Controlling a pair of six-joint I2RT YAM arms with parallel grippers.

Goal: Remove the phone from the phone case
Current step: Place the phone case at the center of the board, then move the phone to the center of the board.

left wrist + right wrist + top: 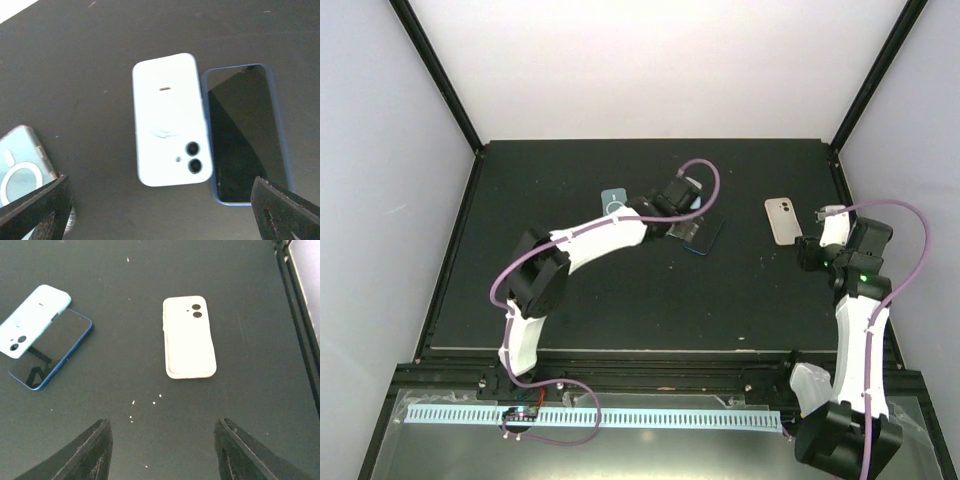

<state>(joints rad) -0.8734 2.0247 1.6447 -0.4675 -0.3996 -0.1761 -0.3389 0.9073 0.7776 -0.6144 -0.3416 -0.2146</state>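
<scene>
On the matte black bench (620,300), furthest left, a ringed case (20,167) lies flat. It is bluish and see-through, with a white circle on its back and rounded corners.

Above the middle of the bench hangs the left tool (159,200). Its dark fingers are spread wide and have hold of nothing.

Below it lies the pale blue case (167,120), a smooth, matte slab with rounded corners. Its back is up, and its two dark camera holes are at the end nearer the tool.

Along its right side lies the phone (245,135), out of the case. It is a slim blue-edged rectangle with its glossy black screen up. The long edges of the two seem to touch. From above, the phone's long axis runs diagonally, from near-left to far-right. I cannot tell which end is its top.

Well apart to the right lies a cream case (189,337), soft-looking and matte. It lies lengthwise away from the arms, with its camera holes at the far end.

Near it, the right tool (162,440) is partly open and empty.
</scene>
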